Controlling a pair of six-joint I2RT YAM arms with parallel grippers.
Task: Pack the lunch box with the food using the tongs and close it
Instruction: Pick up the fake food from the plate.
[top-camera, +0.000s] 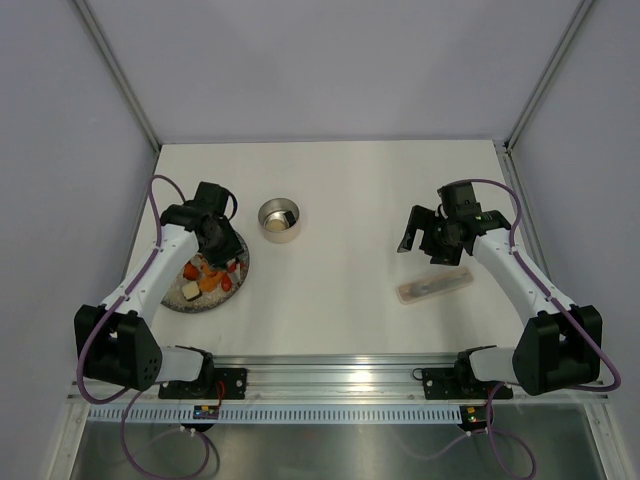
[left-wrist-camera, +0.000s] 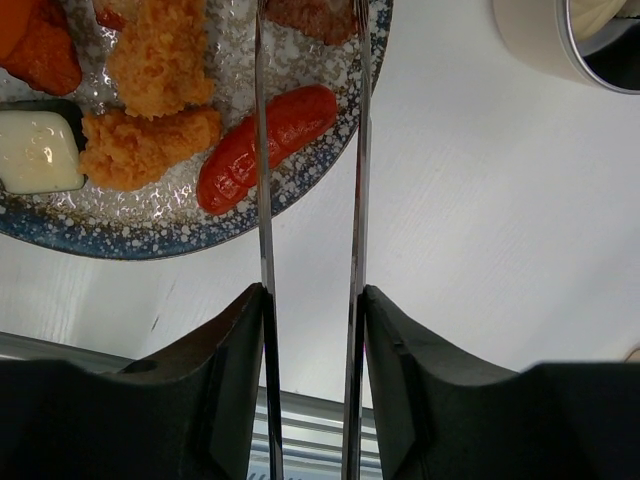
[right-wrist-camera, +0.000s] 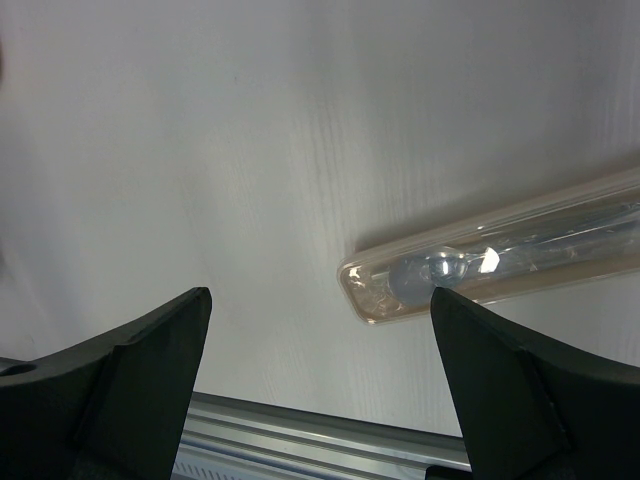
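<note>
My left gripper (top-camera: 216, 242) hangs over the speckled plate (left-wrist-camera: 100, 238) and is shut on the tongs (left-wrist-camera: 264, 200), a finger pressing each slim silver arm from outside. The arms run up the left wrist view on either side of a brownish piece (left-wrist-camera: 312, 14) at the frame's top edge. The tips are out of frame. On the plate lie a red sausage (left-wrist-camera: 266, 146), orange crumbed chunks (left-wrist-camera: 150, 140) and a white cube (left-wrist-camera: 40, 150). The steel lunch box (top-camera: 280, 217) stands to the plate's right with something pale inside. My right gripper (top-camera: 426, 240) is open and holds nothing.
A long translucent plastic case (top-camera: 433, 287) lies on the table under the right gripper and also shows in the right wrist view (right-wrist-camera: 500, 250). An aluminium rail (top-camera: 330, 375) runs along the near edge. Grey walls enclose the table on three sides.
</note>
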